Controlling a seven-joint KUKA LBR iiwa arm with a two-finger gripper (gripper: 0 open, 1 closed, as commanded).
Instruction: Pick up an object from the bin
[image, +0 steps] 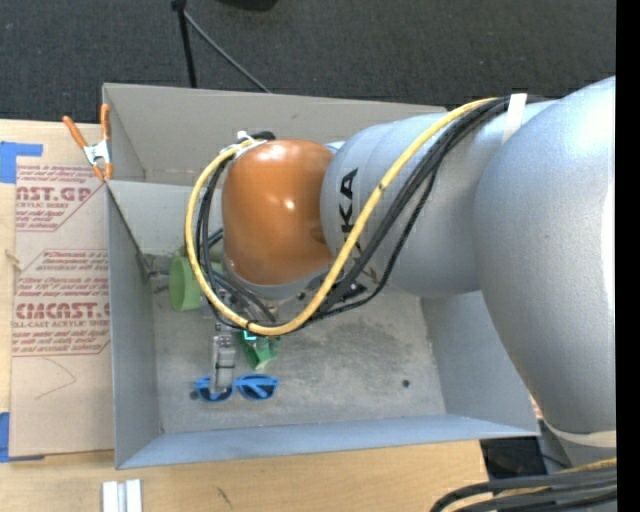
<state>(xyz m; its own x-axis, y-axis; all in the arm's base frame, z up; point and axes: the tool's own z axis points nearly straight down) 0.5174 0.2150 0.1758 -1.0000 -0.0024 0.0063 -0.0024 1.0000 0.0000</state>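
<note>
My gripper (222, 368) reaches down into the front left part of the bin. Its tip stands right over a small blue thing (240, 388) that looks like a pair of loops lying flat on the bin floor. Whether it touches the blue thing I cannot tell. A small bright green piece (263, 350) lies just right of the gripper, partly hidden by it. A larger pale green thing (184, 284) sits further back on the left, near the bin's left wall.
The arm with its orange cover and looped yellow and black cables hides the middle and back of the bin. Bare grey floor shows at the front right. The front wall is close in front of the blue thing.
</note>
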